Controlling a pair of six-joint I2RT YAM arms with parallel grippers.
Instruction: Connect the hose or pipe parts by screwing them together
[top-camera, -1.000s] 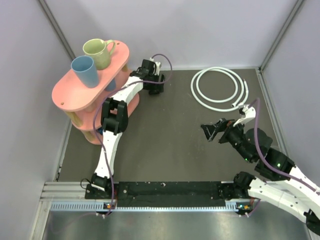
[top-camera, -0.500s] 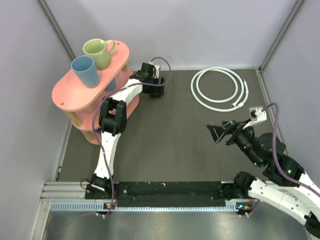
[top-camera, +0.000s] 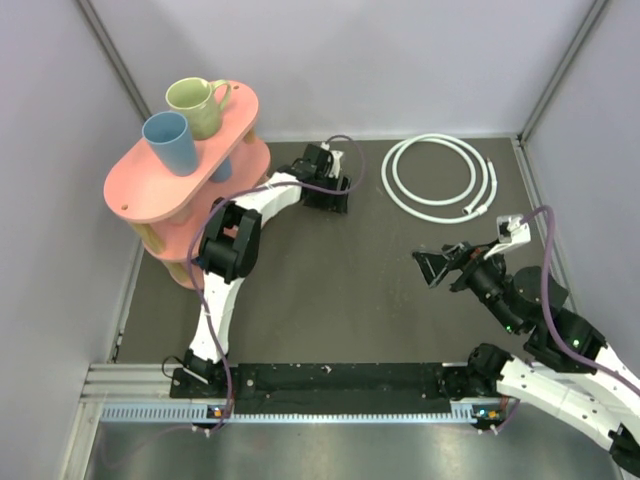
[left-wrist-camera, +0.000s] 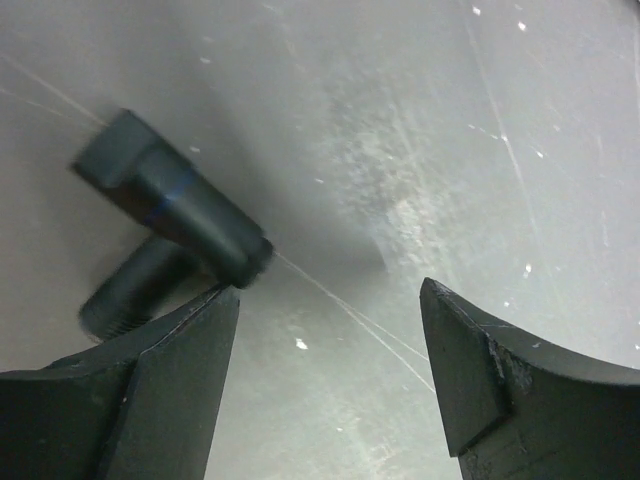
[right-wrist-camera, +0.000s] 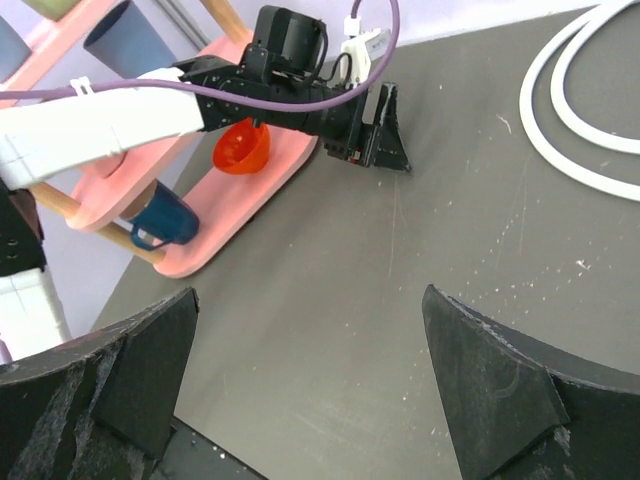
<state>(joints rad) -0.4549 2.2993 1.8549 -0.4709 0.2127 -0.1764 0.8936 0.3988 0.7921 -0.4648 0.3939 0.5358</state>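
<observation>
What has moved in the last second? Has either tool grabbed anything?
The left tool swung right, away from the shelf and toward the hose. It is open, with the connector lying on the table just by one finger. The right tool drew back slightly to the right, open. Nothing was taken or let go. Hose, shelf and mugs stayed put.

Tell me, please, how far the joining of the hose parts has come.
Done: nothing yet; the hose lies coiled alone, far from the black connector. In hand: the left gripper is open, low over the table, and the connector lies just outside the jaws, not between them. The right gripper is open and empty. Left: grasp the connector, pick up a hose end, screw them together.
</observation>
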